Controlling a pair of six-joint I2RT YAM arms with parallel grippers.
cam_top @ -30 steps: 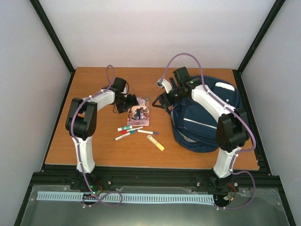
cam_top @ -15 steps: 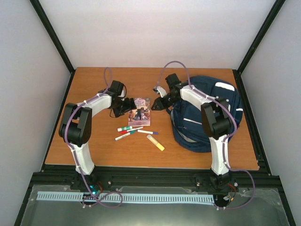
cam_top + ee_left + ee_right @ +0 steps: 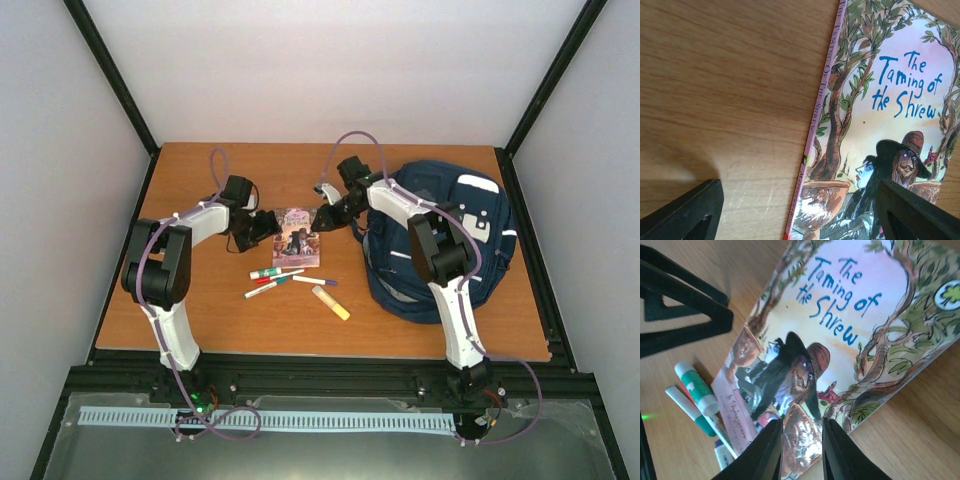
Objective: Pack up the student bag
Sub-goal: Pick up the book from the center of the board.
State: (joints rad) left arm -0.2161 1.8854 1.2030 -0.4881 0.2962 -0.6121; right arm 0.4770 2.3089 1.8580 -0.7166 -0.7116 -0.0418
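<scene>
The student bag [image 3: 490,265] sits slumped on the right half of the table [image 3: 200,180], with the right arm reaching across its left side. From above I cannot tell whether its mouth is unzipped. Both arms meet at the book [image 3: 298,238], "The Taming of the Shrew", which lies flat just left of the bag. I'd judge the step in hand to be getting that book up off the wood.

The left claw [image 3: 797,200] stands wide apart and low. One finger is over bare table and the other over the cover, so it straddles the spine. The right claw [image 3: 802,425] is at the opposite edge, its fingers drawn close with only a narrow slot between them. Whether they nip the book's edge I cannot tell.

A thin book lying flat offers little to grab, and that glossy cover looks slippery. To my eye the sound way is for one claw to brace the spine so the book can't slide, while the other works a finger under the free edge before squeezing. The markers [image 3: 277,272] lie just beside the book's near edge and the glue stick [image 3: 331,302] a little nearer the arms, so any push should run sideways, not toward them. Once the book is gripped, it should be lifted level and carried the short way right.
</scene>
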